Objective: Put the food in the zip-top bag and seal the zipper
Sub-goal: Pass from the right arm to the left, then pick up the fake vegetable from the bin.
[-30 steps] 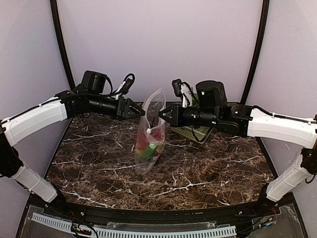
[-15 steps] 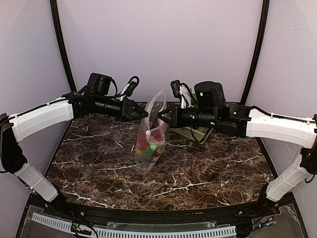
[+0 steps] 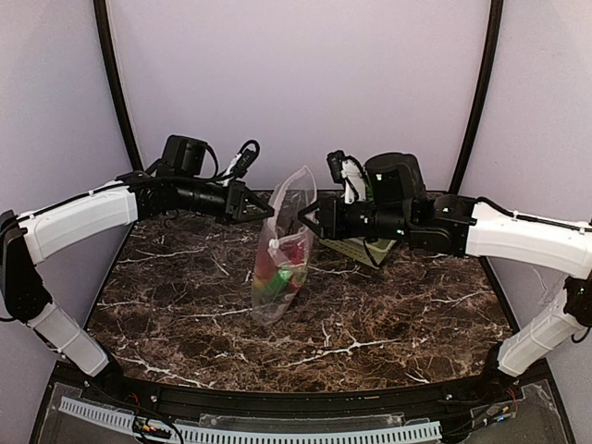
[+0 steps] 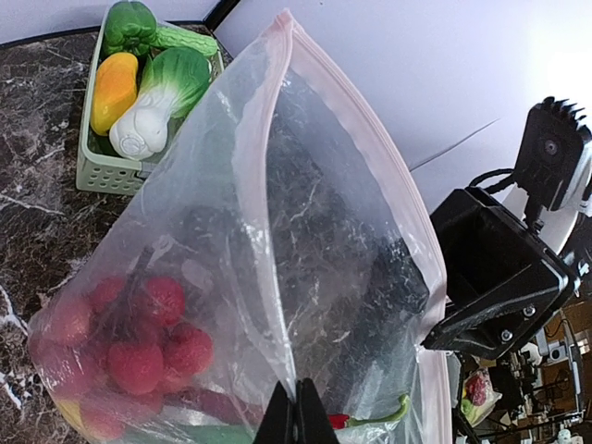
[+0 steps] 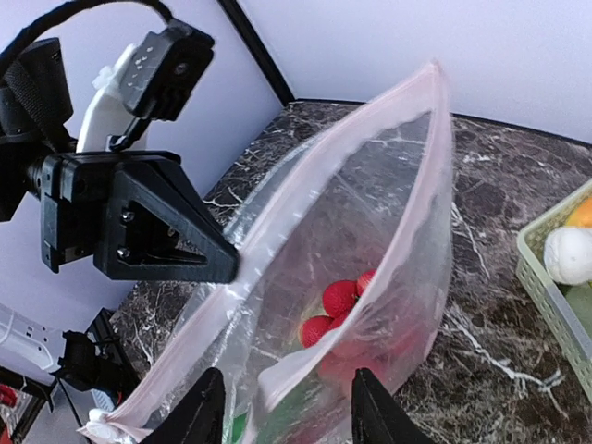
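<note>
Dark marble table (image 3: pixel 185 305), lilac walls behind. Mid-table, upright: clear zip-top bag (image 3: pixel 282 250), mouth gaping, zipper (image 4: pixel 350 104) unsealed, red tomato cluster (image 4: pixel 148 338) inside. Right of it: green basket (image 4: pixel 102 171) with green pepper (image 4: pixel 128 23), cucumber (image 4: pixel 185 39), yellow-orange piece (image 4: pixel 113 91), bok choy (image 4: pixel 166 97); legible from left wrist only, blocked by right arm from above. Left gripper (image 4: pixel 296 412) clenched on bag rim; right gripper (image 5: pixel 289 407) released, fingers straddling opposite rim.

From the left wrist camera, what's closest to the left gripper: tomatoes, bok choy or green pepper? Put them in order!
1. Red tomatoes, in the bag beside the left gripper.
2. Bok choy, in the basket.
3. Green pepper, basket's far end.
</note>
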